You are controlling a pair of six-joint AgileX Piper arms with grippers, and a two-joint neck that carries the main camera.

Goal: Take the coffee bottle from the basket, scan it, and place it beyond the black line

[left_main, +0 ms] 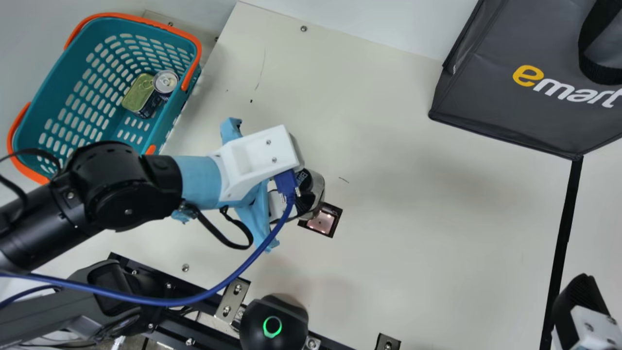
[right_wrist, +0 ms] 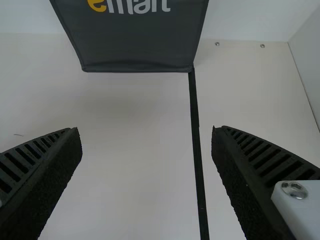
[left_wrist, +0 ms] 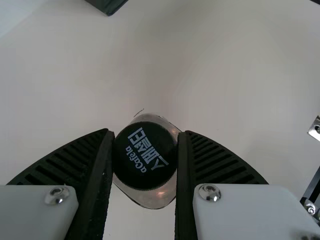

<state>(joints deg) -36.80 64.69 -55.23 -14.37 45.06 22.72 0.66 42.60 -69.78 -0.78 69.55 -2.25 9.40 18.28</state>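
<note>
My left gripper is over the scanner, a small dark square with a lit window in the table, shut on the coffee bottle. In the left wrist view, the bottle's black cap lies between the two ribbed fingers of the left gripper, which touch its sides. The bottle partly covers the scanner. My right gripper is at the lower right by the black line. In the right wrist view, the right gripper stands open with nothing between its fingers, and the black line runs below.
A teal basket with orange handles, holding a green-topped tin and a can, stands at the upper left. At the upper right is a dark grey bag, touching the line's far end. A black round device sits at the near edge.
</note>
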